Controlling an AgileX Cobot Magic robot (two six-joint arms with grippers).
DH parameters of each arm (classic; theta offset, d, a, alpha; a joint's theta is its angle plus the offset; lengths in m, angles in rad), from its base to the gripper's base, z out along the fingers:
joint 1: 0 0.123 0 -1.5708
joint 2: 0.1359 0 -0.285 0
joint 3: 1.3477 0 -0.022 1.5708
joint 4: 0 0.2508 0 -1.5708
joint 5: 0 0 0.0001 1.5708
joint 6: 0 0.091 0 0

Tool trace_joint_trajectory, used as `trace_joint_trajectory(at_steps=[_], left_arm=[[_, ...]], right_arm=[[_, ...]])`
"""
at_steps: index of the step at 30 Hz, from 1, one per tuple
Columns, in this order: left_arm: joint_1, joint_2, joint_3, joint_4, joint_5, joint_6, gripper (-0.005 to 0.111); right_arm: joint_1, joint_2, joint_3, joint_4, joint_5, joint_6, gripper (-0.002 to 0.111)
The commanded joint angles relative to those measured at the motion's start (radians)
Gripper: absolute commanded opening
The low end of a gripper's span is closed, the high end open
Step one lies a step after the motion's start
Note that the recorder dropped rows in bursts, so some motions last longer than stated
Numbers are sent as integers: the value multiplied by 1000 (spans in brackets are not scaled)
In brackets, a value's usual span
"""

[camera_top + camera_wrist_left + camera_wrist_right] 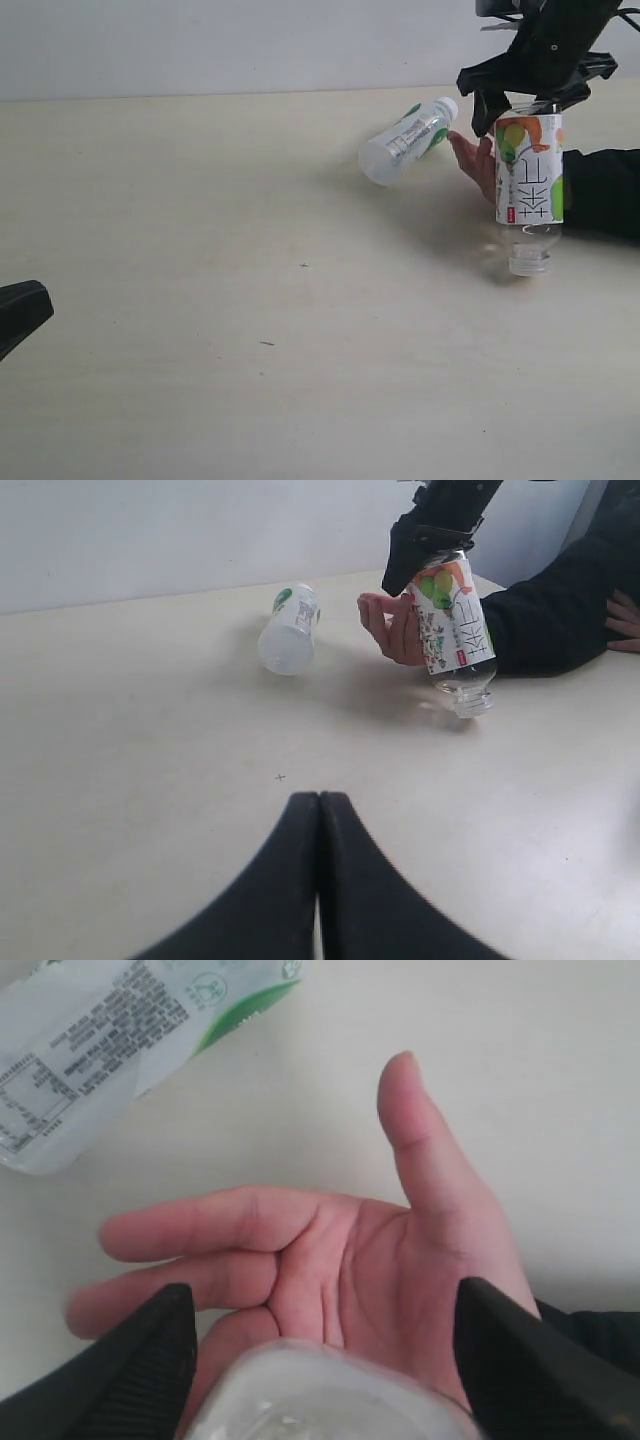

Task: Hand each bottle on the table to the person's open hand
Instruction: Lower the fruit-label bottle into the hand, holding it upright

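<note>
Right gripper (527, 108) is pinching the wide bottle (528, 170) cap-down at the hand (477, 165). Left gripper (319, 802) is resting pressed together.

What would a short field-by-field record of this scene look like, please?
Right end effector: jaws flank the base of the wide bottle; grip unclear
Wide bottle pose: upside down, cap lowest, by the open hand
Green-label bottle: on its side on the table, apart from the hand
Left end effector: shut, empty, far from both bottles
</note>
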Motion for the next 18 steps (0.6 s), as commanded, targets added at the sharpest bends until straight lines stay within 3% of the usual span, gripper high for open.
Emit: trace_joint_trajectory(at_steps=[1,9,18], left_arm=[[0,-1,3,-8,-7,-2,0],[0,-1,3,-8,-7,-2,0],[0,-1,3,-8,-7,-2,0]], right_arm=[[-1,-12,-7,18,-39,-6,0],[-1,-16,-70,21,-21,-25,0],[-3,71,-315,32,89,-34,0]])
